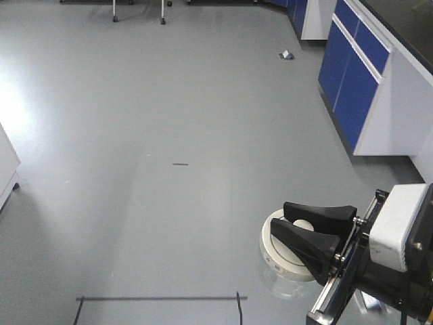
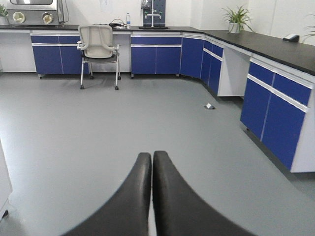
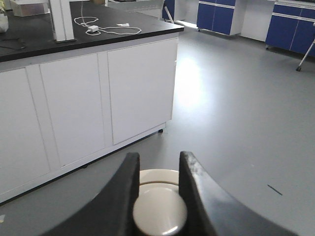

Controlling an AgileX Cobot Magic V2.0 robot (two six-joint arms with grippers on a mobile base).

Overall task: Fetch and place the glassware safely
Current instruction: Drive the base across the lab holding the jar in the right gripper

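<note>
The glassware (image 1: 285, 261) is a squat clear jar with a round cream-white lid, hanging above the grey floor at the lower right of the front view. My right gripper (image 1: 298, 225) is shut on the lid's central knob (image 3: 159, 213), one black finger on each side of it. The lid's rim (image 3: 158, 175) shows beyond the knob in the right wrist view. My left gripper (image 2: 151, 156) is shut with nothing between its fingers and looks out over the open floor. It is out of the front view.
Blue lab cabinets (image 1: 355, 71) under a black counter run along the right. A white cabinet block (image 3: 98, 103) with a black top stands close in the right wrist view. An office chair (image 2: 99, 49) and a small floor object (image 1: 287, 55) lie far ahead. Dark tape lines (image 1: 162, 298) mark the floor.
</note>
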